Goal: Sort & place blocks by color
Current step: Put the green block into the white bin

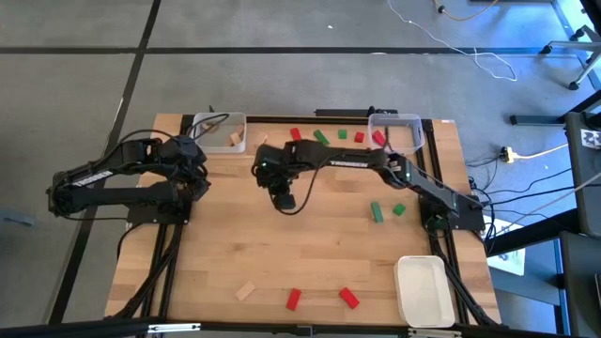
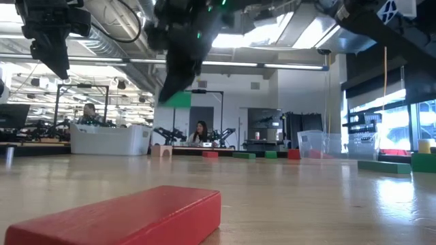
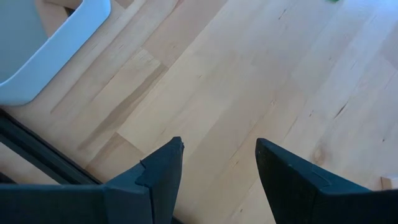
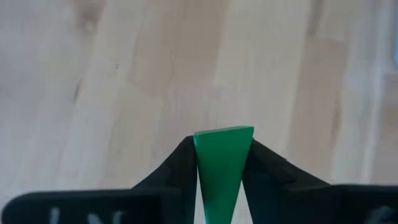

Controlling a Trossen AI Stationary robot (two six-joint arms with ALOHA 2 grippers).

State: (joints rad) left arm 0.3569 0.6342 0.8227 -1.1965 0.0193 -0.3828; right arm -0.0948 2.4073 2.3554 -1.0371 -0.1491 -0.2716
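Observation:
My right gripper (image 1: 282,198) hangs over the middle of the table, shut on a green block (image 4: 222,163). In the low view that block (image 2: 178,100) shows well above the tabletop. My left gripper (image 3: 219,163) waits open over bare wood at the table's left (image 1: 198,178). Other blocks lie flat on the table. Red (image 1: 295,134) and green (image 1: 321,137) ones sit along the far edge, and two green ones (image 1: 377,212) lie at the right. A tan one (image 1: 245,291) and two red ones (image 1: 348,298) lie near the front edge. My right gripper pinches the green block between its two fingers (image 4: 184,167), one on each of two opposite faces (image 4: 200,168). The fingers slant downward. The block's free end (image 2: 180,101) sticks out past the fingertips, lifted clear of the table.
Two clear bins stand at the far edge, the left one (image 1: 218,125) with tan blocks (image 1: 235,139) inside, the right one (image 1: 398,124) with a red block inside. A white tray (image 1: 424,291) sits at the near right corner. People sit at benches in the room behind.

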